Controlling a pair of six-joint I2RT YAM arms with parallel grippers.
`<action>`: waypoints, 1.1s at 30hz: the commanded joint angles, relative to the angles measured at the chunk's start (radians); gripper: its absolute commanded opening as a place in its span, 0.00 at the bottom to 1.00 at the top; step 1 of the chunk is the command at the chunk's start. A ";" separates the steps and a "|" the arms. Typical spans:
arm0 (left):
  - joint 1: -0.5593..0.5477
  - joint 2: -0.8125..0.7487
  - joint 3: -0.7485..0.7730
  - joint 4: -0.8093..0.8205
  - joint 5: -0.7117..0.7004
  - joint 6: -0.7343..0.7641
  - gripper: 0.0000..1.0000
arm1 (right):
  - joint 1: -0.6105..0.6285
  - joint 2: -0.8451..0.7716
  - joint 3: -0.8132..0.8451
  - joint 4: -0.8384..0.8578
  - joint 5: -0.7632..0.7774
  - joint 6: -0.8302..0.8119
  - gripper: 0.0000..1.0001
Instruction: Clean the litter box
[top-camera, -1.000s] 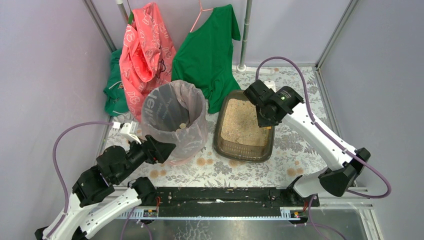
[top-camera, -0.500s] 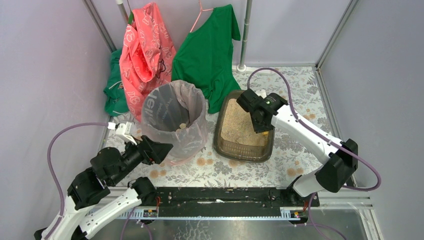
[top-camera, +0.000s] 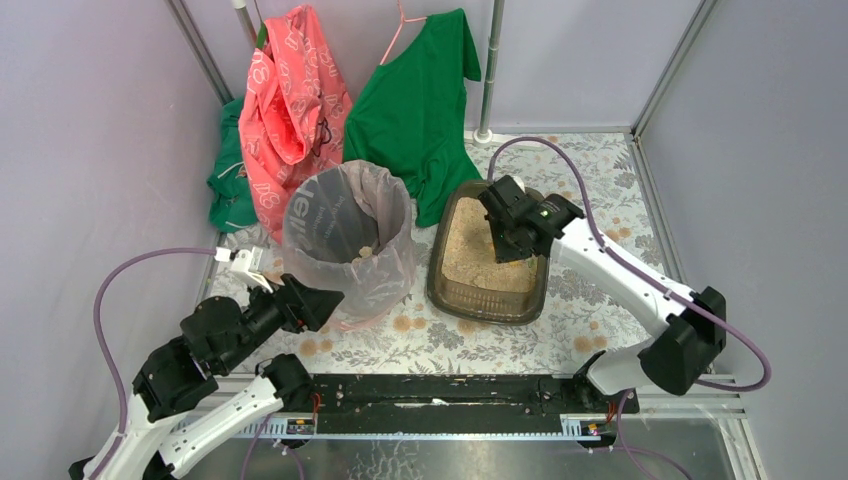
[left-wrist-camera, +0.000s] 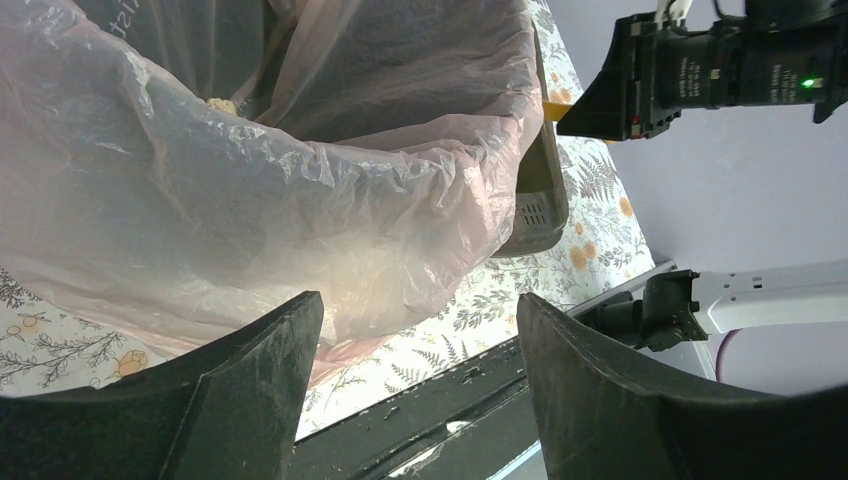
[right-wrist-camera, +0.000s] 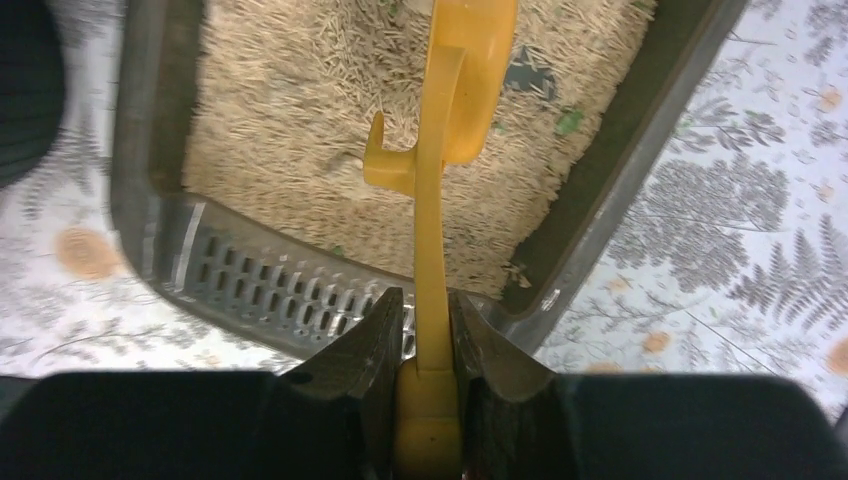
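The litter box (top-camera: 437, 285), a dark tray of beige litter, lies right of centre on the flowered cloth. My right gripper (top-camera: 503, 243) hangs over its far half, shut on the handle of a yellow scoop. In the right wrist view the scoop (right-wrist-camera: 447, 120) reaches forward with its head low over the litter. The litter box's rim (right-wrist-camera: 622, 175) runs on both sides, and my right gripper (right-wrist-camera: 427, 302) clamps the handle. My left gripper (top-camera: 336, 297) stands open by the near left side of the bagged bin (top-camera: 350, 240). Nothing lies between the fingers of my left gripper (left-wrist-camera: 420, 305).
The bin's clear bag (left-wrist-camera: 300, 170) bulges close to my left fingers. Pink and green clothes (top-camera: 410, 110) hang at the back beside a pole stand (top-camera: 485, 130). A black rail (top-camera: 430, 392) runs along the near edge. Walls close in left and right. Small green bits (right-wrist-camera: 568, 122) lie in the litter.
My right gripper has come down with the scoop and slightly left, over the box. My left arm has drawn slightly back and left.
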 joint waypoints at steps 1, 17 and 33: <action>-0.005 0.005 -0.012 0.009 0.001 0.000 0.79 | -0.015 -0.080 0.013 0.119 -0.110 -0.008 0.00; -0.006 0.057 -0.039 0.070 0.045 0.003 0.79 | -0.227 -0.321 -0.276 0.346 -0.416 0.134 0.00; -0.006 0.066 -0.040 0.093 0.078 -0.033 0.77 | -0.310 -0.394 -0.536 0.631 -0.434 0.450 0.00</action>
